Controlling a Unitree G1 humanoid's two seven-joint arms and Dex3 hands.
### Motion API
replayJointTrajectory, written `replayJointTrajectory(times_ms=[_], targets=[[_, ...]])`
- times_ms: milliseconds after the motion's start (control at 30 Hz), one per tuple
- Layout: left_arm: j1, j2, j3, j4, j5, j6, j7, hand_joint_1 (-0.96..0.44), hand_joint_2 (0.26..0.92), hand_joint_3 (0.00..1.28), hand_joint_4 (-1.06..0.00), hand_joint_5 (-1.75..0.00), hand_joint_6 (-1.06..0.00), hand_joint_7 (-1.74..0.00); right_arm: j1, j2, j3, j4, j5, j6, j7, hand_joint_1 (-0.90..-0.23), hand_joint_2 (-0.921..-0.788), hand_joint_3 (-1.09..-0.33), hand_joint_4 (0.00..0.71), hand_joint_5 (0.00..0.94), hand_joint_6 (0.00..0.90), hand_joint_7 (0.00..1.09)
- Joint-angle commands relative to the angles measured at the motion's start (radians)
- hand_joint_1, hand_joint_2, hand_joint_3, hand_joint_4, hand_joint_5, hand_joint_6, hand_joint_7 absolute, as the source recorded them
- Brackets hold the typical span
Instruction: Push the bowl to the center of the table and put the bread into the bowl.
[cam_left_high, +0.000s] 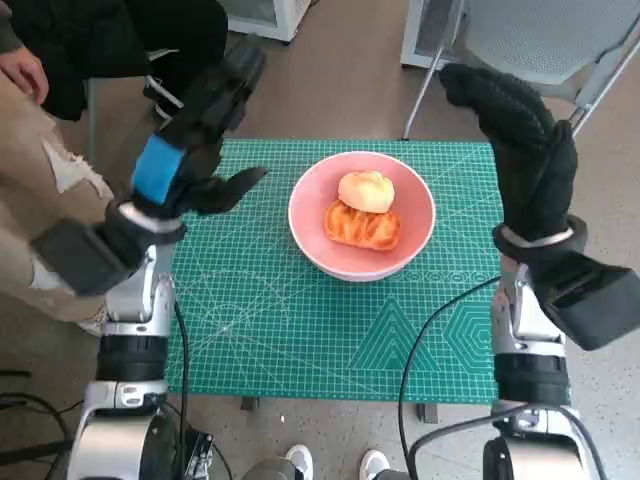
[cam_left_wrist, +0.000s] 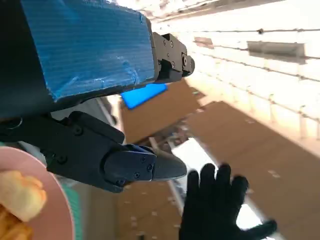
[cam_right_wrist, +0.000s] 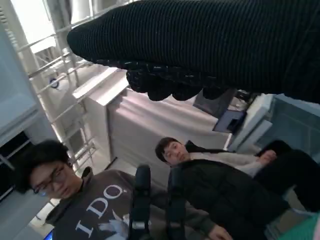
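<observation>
Head view showed the bowl (cam_left_high: 362, 215) standing near the middle of the table (cam_left_high: 300, 340), a little toward its far edge, with two pieces of bread (cam_left_high: 362, 210) lying inside it. Both steps looked done. The left hand (cam_left_high: 190, 150) hung raised beside the bowl, fingers apart and holding nothing; the right hand (cam_left_high: 525, 150) was lifted over the right edge, fingers spread, also empty. Any next move seemed only to call for withdrawing the arms.

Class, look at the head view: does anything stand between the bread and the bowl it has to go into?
Nothing visible does. Both pieces of bread already lie inside the pink bowl, which sits near the middle of the green mat. The left robot hand and right robot hand are raised at either side, holding nothing.
</observation>
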Motion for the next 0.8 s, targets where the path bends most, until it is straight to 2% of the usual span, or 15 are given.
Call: replayJointTrajectory(times_ms=[33,333,800], targets=[[0.015,-0.016,0.015,0.02,-0.038,-0.057,-0.032,-0.78,0.921,0.42,0.0,0.0,-0.16,0.0,-0.018,0.003,0.005,0.045,-0.019,-0.035,-0.008,-0.692,-0.921,-0.762,0.219,0.001,0.035,0.49],[0.015,-0.048,0.024,0.085,-0.06,-0.14,-0.055,-0.79,0.921,0.49,-0.03,-0.01,-0.16,0.0,-0.056,0.003,0.01,0.119,-0.048,-0.105,-0.021,-0.699,-0.921,-0.761,0.22,0.001,0.046,0.48],[0.01,-0.068,0.028,0.126,-0.084,-0.175,-0.081,-0.79,0.921,0.51,-0.04,-0.01,-0.15,0.0,-0.082,-0.004,0.016,0.172,-0.038,-0.125,-0.008,-0.697,-0.921,-0.762,0.212,0.0,0.056,0.47]])
